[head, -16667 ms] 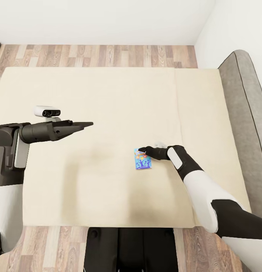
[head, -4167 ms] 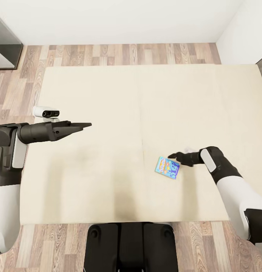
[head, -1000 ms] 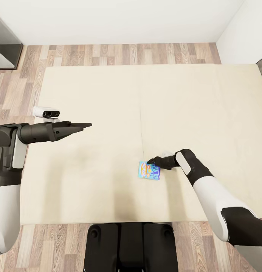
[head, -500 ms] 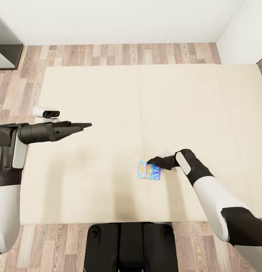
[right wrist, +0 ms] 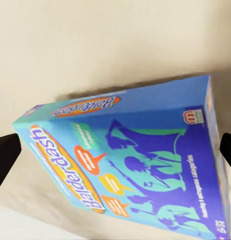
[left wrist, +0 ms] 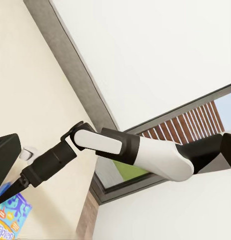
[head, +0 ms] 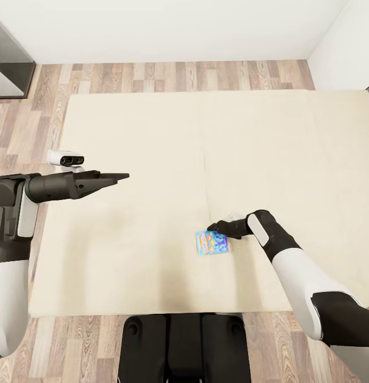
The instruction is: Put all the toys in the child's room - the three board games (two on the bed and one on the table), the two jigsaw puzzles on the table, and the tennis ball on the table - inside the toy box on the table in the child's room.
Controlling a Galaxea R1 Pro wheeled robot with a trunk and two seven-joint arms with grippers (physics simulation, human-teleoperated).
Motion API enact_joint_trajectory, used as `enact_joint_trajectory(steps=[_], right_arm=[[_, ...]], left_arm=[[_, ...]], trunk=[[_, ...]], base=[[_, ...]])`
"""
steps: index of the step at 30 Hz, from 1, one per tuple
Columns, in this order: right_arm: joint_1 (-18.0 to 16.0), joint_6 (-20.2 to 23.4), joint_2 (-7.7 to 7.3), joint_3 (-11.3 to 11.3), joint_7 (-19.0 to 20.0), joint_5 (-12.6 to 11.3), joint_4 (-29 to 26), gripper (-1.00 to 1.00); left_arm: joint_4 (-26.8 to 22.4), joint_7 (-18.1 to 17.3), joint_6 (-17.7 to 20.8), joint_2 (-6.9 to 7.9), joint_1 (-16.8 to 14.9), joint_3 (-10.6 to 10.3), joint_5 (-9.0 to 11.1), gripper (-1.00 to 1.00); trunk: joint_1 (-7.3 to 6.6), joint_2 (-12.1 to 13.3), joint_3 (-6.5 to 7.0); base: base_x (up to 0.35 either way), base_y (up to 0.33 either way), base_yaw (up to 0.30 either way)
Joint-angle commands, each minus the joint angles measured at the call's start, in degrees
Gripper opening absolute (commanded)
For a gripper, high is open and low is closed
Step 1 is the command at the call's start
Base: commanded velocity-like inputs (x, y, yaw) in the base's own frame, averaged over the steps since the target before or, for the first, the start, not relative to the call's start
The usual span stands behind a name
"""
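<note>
Bed (head: 152,138) — one board game (head: 211,242)

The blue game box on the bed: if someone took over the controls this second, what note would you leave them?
Right gripper: open, fingers either side of the blue game box, at its far edge; not yet gripped.
Left gripper: held out above the bed, holding nothing; open or shut cannot be told.
The box lies flat on the cream mattress, near the middle seam and the robot's side.
Done: the arm is lined up on the box.
Left: close on it, lift it, carry it to the toy box, then finish the other toys.
</note>
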Motion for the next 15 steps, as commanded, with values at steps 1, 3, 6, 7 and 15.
enact_joint_trajectory(steps=[1,3,6,7,15], right_arm=[[0.0,0.1,-0.06,0.2,0.6,0.6,0.0,1.00],[0.0,0.1,-0.06,0.2,0.6,0.6,0.0,1.00],[0.0,0.2,-0.04,0.2,0.5,0.6,0.0,1.00],[0.0,0.2,-0.05,0.2,0.5,0.6,0.0,1.00],[0.0,0.2,-0.05,0.2,0.6,0.5,0.0,1.00]], left_arm=[[0.0,-0.2,0.6,0.02,0.0,0.0,0.0,1.00],[0.0,-0.2,0.6,0.03,0.0,0.0,0.0,1.00],[0.0,-0.2,0.6,0.03,0.0,0.0,0.0,1.00],[0.0,-0.2,0.6,0.03,0.0,0.1,0.0,1.00],[0.0,-0.2,0.6,0.04,0.0,0.1,0.0,1.00]], trunk=[[0.03,-0.1,-0.06],[0.03,-0.1,-0.06],[0.03,-0.1,-0.06],[0.03,-0.1,-0.06],[0.03,-0.1,-0.06]], base=[[0.000,0.095,0.000],[0.000,0.073,0.000],[0.000,0.111,0.000],[0.000,0.153,0.000],[0.000,0.078,0.000]])
